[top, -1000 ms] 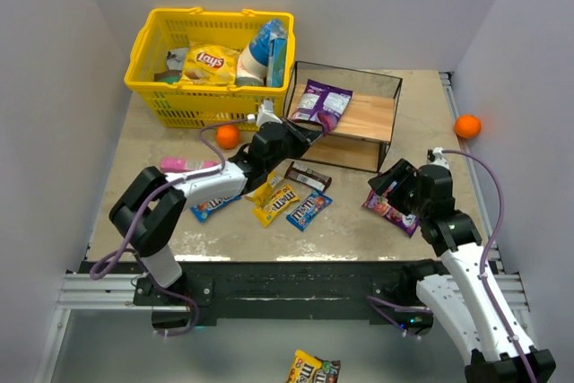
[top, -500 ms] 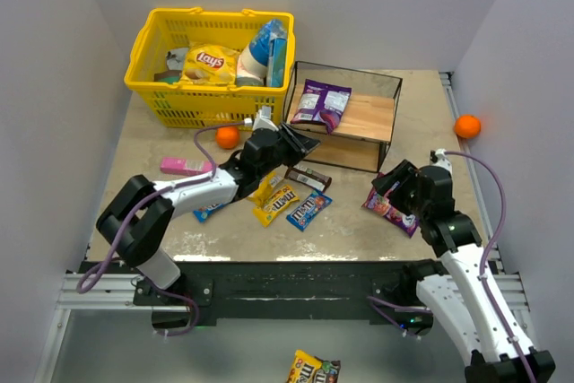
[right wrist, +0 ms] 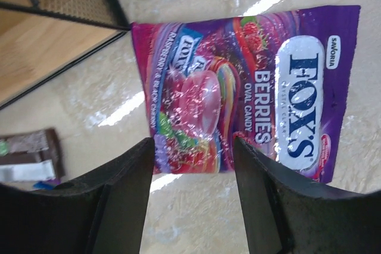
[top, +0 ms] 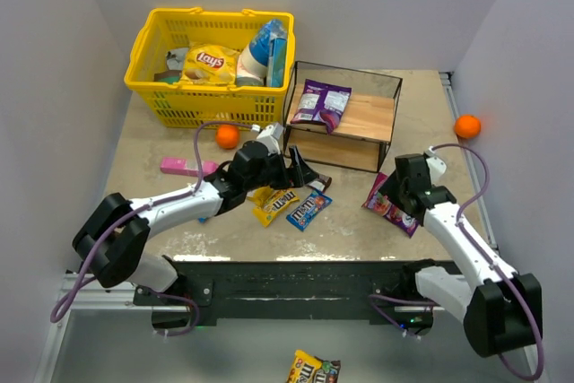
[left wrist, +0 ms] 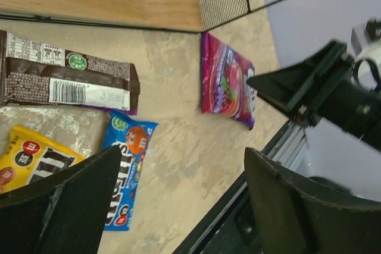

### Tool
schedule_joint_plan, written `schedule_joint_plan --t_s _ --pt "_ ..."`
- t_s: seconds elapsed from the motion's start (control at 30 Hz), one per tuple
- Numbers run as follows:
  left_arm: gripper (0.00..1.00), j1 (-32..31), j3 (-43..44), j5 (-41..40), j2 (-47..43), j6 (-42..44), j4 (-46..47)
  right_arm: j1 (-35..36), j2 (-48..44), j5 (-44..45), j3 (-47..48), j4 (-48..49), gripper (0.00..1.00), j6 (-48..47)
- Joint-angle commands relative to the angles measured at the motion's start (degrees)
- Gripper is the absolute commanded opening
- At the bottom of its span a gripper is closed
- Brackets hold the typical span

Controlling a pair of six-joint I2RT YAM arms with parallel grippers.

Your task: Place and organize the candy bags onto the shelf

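Shelf (top: 366, 119) work continuing: left fingers (top: 300, 171) pulling back open, empty; right fingers (top: 393, 187), open, empty, dropping over purple bag (right wrist: 238, 87).

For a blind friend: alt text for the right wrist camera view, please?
A purple Fox's Berries candy bag lies flat on the table, seen from above between the open fingers of the right gripper. A corner of the wooden shelf shows at upper left, the end of a brown packet at the left edge.
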Motion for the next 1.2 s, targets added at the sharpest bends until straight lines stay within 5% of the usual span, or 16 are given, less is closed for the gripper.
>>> schedule_joint_plan --t_s 0.0,0.33,0.57,0.7,0.93,1.1,1.13,1.17 --pt "0.92 -0.13 -0.56 5.28 -0.23 7.76 -0.25 -0.17 5.48 6.81 4.64 3.49 0.62 -3.67" --pt "0.98 -0.04 -0.82 4.23 -0.23 11.1 -2.35 0.09 18.94 -2.05 4.4 8.85 0.6 -7.73" --pt "0.98 0.31 -1.26 4.05 -0.49 11.89 -2.62 1.84 20.79 -9.53 0.35 11.32 0.15 -6.06" --pt "0.97 0.31 -1.7 4.23 -0.5 12.59 -2.18 5.01 17.63 -12.42 -0.88 11.32 0.0 -6.23" --pt "0.97 0.31 -3.11 6.33 1.52 12.42 -0.16 8.44 12.19 -18.06 -3.34 11.67 0.0 -8.34" --pt "0.96 -0.04 -2.85 9.76 5.12 12.42 3.09 9.24 6.91 -11.14 -2.03 4.58 0.0 -7.21" --pt "0.96 -0.31 -2.32 10.11 6.43 12.59 3.62 9.24 5.68 -8.94 -1.59 2.98 0.1 -6.51" --pt "0.95 -0.66 -1.8 9.86 7.06 12.86 3.71 9.24 2.89 -4.31 -1.15 1.49 0.36 -5.11"
